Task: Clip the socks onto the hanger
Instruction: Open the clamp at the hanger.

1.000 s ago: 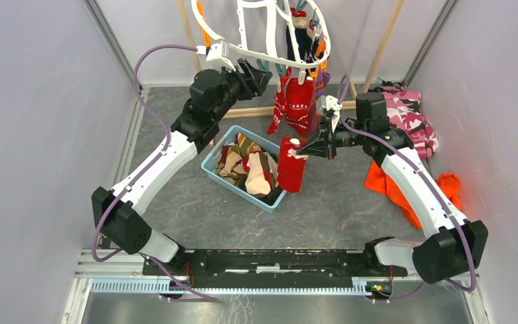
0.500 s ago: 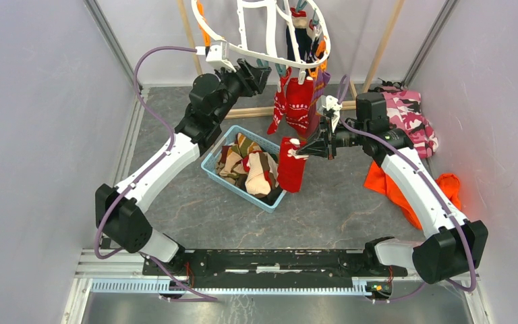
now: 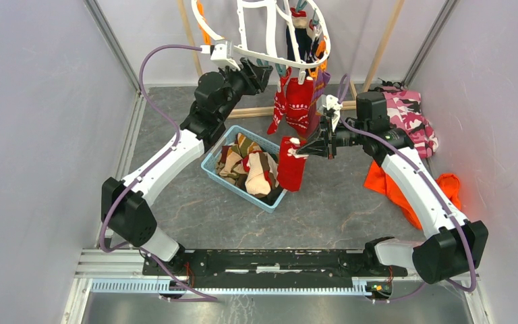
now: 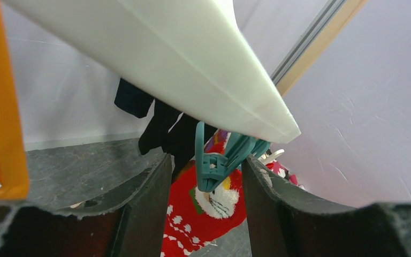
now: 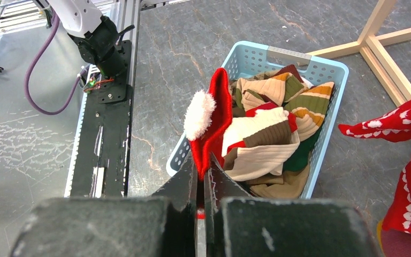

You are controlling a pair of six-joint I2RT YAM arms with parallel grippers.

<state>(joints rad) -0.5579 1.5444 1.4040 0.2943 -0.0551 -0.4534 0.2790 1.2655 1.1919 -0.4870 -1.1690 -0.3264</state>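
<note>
sock [image 5: 214, 123] in red with white cuff hangs pinched in your right gripper [image 5: 202, 179] over the basket [image 5: 321, 69] edge, probably because your left gripper [image 4: 204, 160], jaws apart around a teal clip [image 4: 217, 158] under the hanger [image 4: 155, 48], must first squeeze it open.

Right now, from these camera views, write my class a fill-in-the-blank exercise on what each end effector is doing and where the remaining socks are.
The right end effector is shut on a ___ sock with a white cuff. The left end effector has one finger on each side of a ___ clip under the white hanger. The striped socks lie in a light ___ basket.
Missing words: red, teal, blue.
</note>
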